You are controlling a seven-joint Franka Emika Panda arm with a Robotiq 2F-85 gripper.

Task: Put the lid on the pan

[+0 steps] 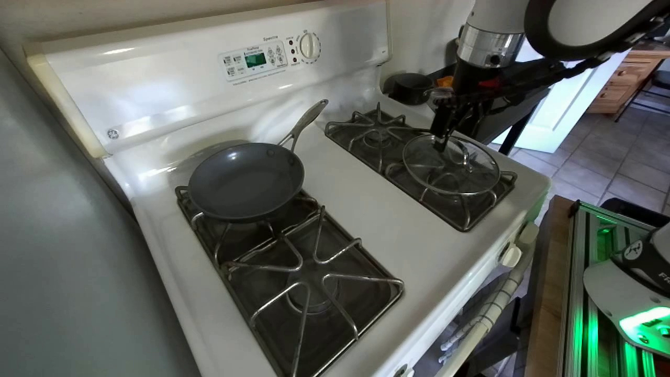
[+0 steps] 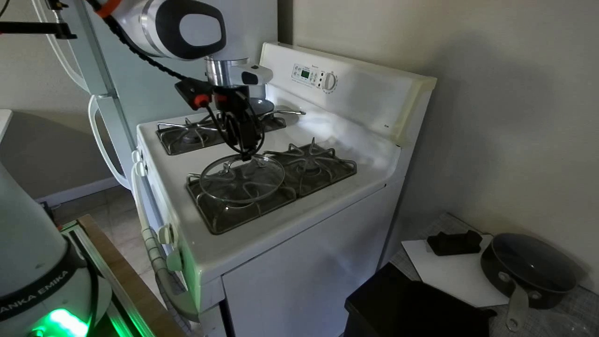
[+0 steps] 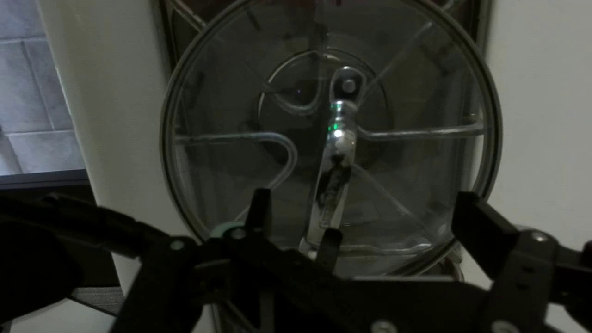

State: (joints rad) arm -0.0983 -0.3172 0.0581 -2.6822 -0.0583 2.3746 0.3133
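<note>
A clear glass lid (image 1: 445,173) with a metal rim and an arched metal handle (image 3: 334,185) rests on a burner grate, as both exterior views show. My gripper (image 3: 365,210) hangs low over the lid with its fingers (image 3: 483,222) spread wide and nothing gripped. In the wrist view the lid's handle appears in the span between the fingers, nearer the left one; whether anything touches the lid I cannot tell. The dark grey pan (image 1: 246,180) sits on the far back burner, its long handle (image 1: 309,119) pointing up toward the control panel. The arm partly covers the pan (image 2: 261,106) in an exterior view.
The stove's raised back panel (image 1: 172,78) stands behind the pan. Burner grates (image 1: 314,283) project above the white stovetop (image 1: 361,209). Beside the stove are a dark saucepan (image 2: 529,276) and a black box (image 2: 416,304). A towel (image 2: 164,271) hangs on the oven handle.
</note>
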